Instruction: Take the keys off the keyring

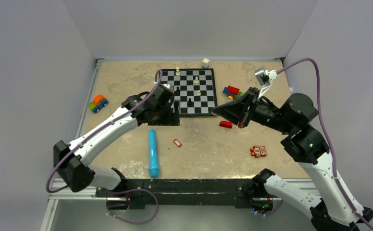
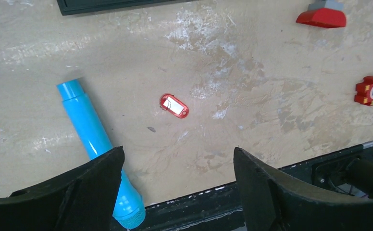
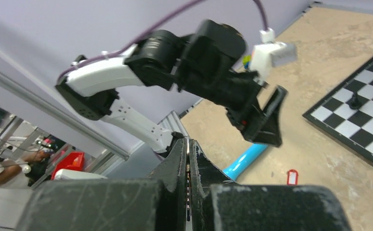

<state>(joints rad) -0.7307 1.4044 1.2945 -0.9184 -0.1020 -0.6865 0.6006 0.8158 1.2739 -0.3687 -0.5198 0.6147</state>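
The keyring (image 1: 177, 143), a small red tag with a white label and a thin metal ring, lies flat on the tan table beside the blue cylinder (image 1: 153, 152). It also shows in the left wrist view (image 2: 174, 106) and the right wrist view (image 3: 292, 176). My left gripper (image 1: 169, 113) hangs open and empty above it, jaws wide (image 2: 179, 150). My right gripper (image 1: 216, 110) is raised over the table near the chessboard's front right corner. Its jaws (image 3: 188, 140) are shut with nothing between them.
A chessboard (image 1: 206, 103) with a few pieces sits at the back. A red block (image 1: 226, 124), an orange toy marked 2 (image 1: 257, 151), coloured bricks (image 1: 232, 91), a toy car (image 1: 98, 103) and a white cube (image 1: 205, 62) lie around. The black rail (image 2: 290, 179) borders the near edge.
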